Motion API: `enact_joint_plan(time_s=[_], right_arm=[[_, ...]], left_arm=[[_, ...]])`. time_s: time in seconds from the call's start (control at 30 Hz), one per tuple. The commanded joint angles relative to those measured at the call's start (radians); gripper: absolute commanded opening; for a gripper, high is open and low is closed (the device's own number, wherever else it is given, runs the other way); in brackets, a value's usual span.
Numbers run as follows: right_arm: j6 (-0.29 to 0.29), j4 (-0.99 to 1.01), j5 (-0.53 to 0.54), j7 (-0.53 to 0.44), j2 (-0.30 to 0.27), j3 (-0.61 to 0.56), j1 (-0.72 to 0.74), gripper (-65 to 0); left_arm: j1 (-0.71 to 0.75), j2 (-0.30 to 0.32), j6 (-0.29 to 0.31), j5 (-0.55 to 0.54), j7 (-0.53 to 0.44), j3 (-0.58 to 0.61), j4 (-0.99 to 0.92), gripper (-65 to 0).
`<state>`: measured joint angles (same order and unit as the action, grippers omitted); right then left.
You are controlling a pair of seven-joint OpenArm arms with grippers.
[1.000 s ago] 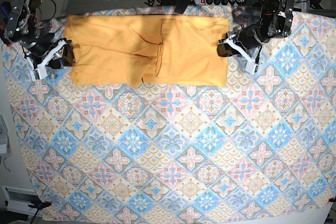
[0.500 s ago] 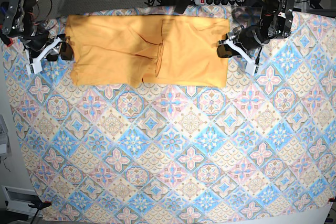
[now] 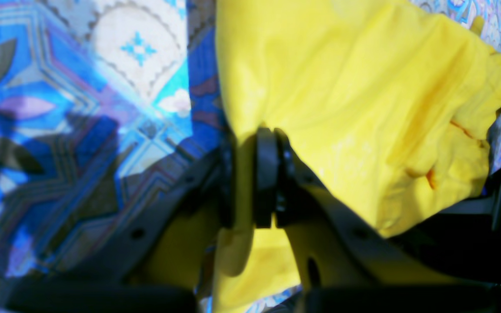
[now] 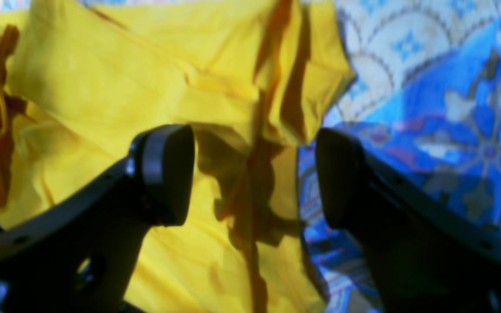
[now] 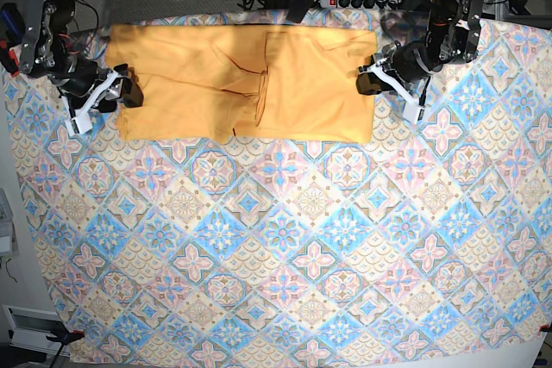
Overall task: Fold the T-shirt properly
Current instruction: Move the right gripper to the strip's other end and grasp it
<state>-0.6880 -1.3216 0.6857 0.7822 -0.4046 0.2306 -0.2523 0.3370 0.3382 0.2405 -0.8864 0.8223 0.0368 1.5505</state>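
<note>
Judging pale orange-yellow cotton T-shirt (image 5: 246,84) soft, limp; left fingers (image 3: 250,174) pinched hem edge, right fingers (image 4: 255,174) wide beside opposite edge.

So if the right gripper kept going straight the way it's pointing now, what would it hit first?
Most likely the pale orange-yellow cotton T-shirt. The right gripper stands open, its jaws straddling the shirt's near folded edge, which lies directly ahead over the blue-and-pink patterned tablecloth. How close that edge is cannot be judged here.
</note>
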Motion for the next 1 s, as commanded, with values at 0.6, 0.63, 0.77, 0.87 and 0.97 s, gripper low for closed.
enact_joint_plan(time_s=[0.6,0.63,0.77,0.87,0.97], right_arm=[[-0.01,0.107,0.021,0.009,-0.018,-0.044,-0.003,-23.8],[-0.01,0.104,0.021,0.009,-0.018,-0.049,-0.005,-23.8],[-0.01,0.104,0.021,0.009,0.002,-0.058,-0.005,-23.8],[-0.01,0.103,0.021,0.018,0.003,-0.06,-0.005,-23.8],[-0.01,0.103,0.021,0.041,0.003,-0.06,-0.005,-23.9]], left_arm=[[-0.006,0.008,0.009,-0.007,-0.013,-0.005,0.011,-60.1],[-0.006,0.008,0.009,-0.007,-0.013,-0.005,0.011,-60.1],[-0.006,0.008,0.009,-0.007,-0.013,-0.005,0.011,-60.1],[-0.006,0.008,0.009,-0.007,-0.013,-0.005,0.011,-60.1],[-0.006,0.008,0.009,-0.007,-0.013,-0.005,0.011,-60.1]])
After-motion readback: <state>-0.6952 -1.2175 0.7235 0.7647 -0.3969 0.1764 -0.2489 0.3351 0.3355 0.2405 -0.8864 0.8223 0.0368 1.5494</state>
